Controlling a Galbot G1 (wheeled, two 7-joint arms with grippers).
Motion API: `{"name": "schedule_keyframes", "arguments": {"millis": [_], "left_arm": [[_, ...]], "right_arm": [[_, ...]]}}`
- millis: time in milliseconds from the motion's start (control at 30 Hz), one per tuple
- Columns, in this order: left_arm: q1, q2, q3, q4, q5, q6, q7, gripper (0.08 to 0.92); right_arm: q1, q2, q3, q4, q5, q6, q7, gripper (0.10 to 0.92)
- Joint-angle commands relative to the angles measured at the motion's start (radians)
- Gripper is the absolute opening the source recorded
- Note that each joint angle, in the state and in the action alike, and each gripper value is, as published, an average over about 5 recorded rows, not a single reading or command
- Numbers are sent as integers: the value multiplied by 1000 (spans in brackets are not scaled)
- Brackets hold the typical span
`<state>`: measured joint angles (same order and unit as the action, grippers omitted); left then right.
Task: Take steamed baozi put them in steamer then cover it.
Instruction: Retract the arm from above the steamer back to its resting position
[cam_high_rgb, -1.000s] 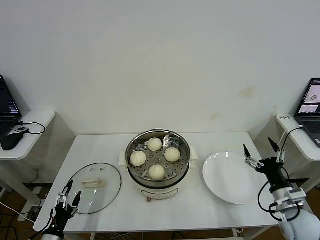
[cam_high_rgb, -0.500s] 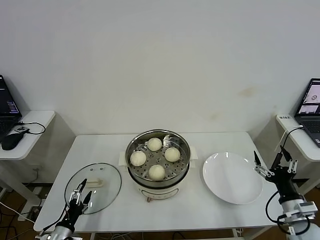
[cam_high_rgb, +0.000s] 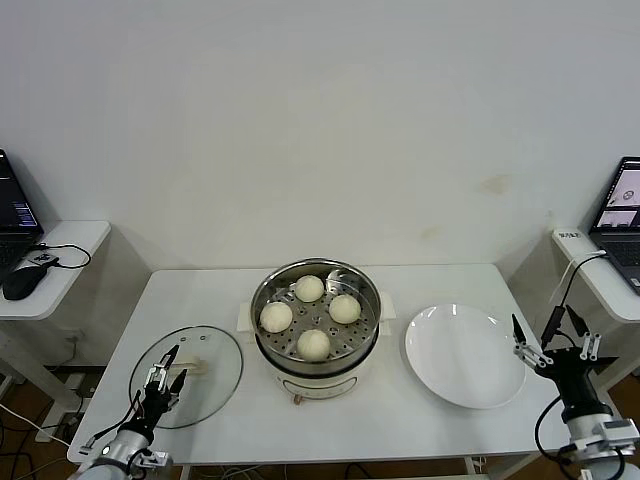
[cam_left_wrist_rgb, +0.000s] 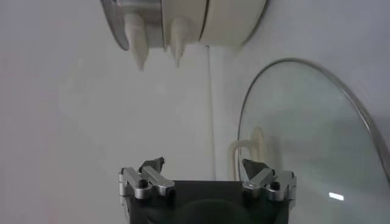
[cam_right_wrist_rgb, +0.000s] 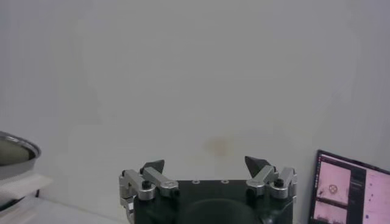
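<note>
Four cream-white baozi lie on the perforated tray inside the steel steamer at the table's middle. The glass cover with its cream bar handle lies flat on the table to the steamer's left. My left gripper is open, low over the cover's near-left part; in the left wrist view the handle shows near one fingertip and the steamer's base lies beyond. My right gripper is open and empty, off the table's right edge; its wrist view faces the wall.
A flat white plate lies to the right of the steamer. Side desks with laptops stand at both far sides, with a mouse on the left one. The steamer's rim shows in the right wrist view.
My left gripper has come down and moved forward from the table's front-left edge over the cover. My right gripper has drawn back to the right, away from the plate.
</note>
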<state>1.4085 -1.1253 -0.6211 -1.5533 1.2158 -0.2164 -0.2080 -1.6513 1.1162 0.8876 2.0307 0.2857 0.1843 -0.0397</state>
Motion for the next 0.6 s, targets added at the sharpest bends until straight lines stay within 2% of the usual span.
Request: {"name": "schedule_keyframes", "arguments": {"millis": [33,600], "left_arm": [[-101,13,21,83,2,0,9,823],[-172,8,39,162,-18,12,25,810]], "right_arm": [[-17,10,6,3,-2,3,-2,823],[-16,22,-3,-12,-7,4,-10,823]]}}
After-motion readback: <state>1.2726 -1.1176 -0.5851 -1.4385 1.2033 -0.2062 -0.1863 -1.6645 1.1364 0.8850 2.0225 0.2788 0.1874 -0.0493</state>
